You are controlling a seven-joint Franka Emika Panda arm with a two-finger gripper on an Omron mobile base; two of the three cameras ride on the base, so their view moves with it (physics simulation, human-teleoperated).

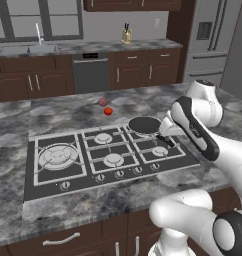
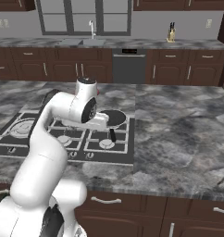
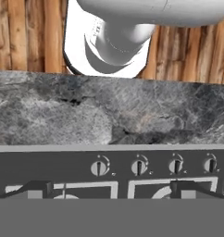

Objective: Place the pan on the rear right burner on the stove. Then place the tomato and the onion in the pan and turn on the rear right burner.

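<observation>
The pan (image 1: 143, 125) sits on the stove (image 1: 53, 184) over the rear right burner, which it hides; its black handle (image 2: 112, 135) points toward the front. On the counter behind the stove lie the bright red tomato (image 1: 108, 111) and, just beyond it, the duller onion (image 1: 102, 102). My hand (image 2: 99, 121) hovers well above the right half of the stove, nearer the front than the pan. In the hand view my gripper (image 3: 111, 189) is open and holds nothing, its fingertips (image 3: 40, 187) wide apart and aimed back at the front knobs (image 3: 139, 166).
A row of knobs (image 1: 119, 174) runs along the stove's front edge. The large multi-ring burner (image 1: 57, 156) is at the left. Grey stone counter (image 2: 178, 125) spreads to the right of the stove. A sink (image 1: 28, 49) and knife block (image 1: 126, 35) stand on the far counter.
</observation>
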